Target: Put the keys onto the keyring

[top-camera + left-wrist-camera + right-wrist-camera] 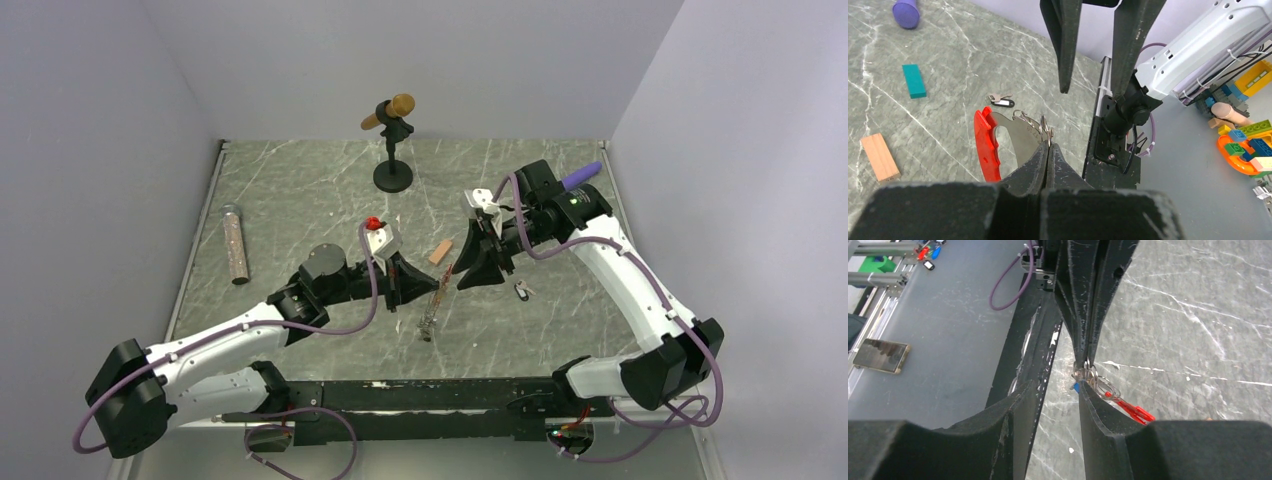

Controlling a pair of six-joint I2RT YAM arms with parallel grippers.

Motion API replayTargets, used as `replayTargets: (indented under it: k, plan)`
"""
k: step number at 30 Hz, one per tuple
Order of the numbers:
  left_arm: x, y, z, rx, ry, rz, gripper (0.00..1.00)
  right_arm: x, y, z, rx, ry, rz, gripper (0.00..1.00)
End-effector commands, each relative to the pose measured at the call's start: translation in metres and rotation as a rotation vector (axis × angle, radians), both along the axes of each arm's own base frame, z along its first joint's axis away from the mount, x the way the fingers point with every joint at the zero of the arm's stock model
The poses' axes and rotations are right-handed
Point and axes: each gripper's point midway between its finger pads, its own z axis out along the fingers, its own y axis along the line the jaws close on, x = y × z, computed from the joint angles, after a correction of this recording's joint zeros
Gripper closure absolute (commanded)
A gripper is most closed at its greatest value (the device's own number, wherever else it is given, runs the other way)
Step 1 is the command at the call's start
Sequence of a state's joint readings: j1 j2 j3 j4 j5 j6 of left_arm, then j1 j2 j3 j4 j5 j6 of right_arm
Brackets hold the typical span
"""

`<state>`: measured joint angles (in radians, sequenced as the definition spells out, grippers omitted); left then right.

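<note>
Red-clipped keyring (984,145), centre-left in the left wrist view, is clamped by its silvery rings in the left pincer (1048,146). The right pincer (1057,390) stands apart just beside them. The keys (1001,101) lie on the tabletop (948,60) above the clip.

- Keyring (984,145), left wrist view: the red clip's lower end is hidden behind the left gripper (1049,146); the pinched ring is partly covered.
- Keyring, right wrist view: the blue tag sits mostly behind a finger of the right gripper (1058,385); contact cannot be told.
- Keys (523,291), top view: too small to count.
- Purple cylinder (906,11): cut off by the top edge.
</note>
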<state>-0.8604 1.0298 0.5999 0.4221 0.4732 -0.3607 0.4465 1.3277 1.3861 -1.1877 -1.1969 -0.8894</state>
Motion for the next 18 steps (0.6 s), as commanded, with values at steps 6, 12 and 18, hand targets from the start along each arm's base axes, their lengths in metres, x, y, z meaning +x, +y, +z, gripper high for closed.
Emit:
replayTargets:
  k: [6, 12, 18]
  plan:
    - [0.008, -0.008, 0.041, -0.096, -0.06, 0.005, 1.0, -0.005, 0.004, 0.003, 0.041, 0.02, 0.039, 0.61]
    - [0.009, -0.01, 0.044, -0.111, -0.058, -0.001, 1.0, 0.002, 0.007, -0.007, 0.013, 0.038, 0.01, 0.62]
    - [0.009, -0.011, 0.047, -0.127, -0.058, 0.0, 1.0, 0.004, 0.009, -0.014, -0.007, 0.058, -0.002, 0.63]
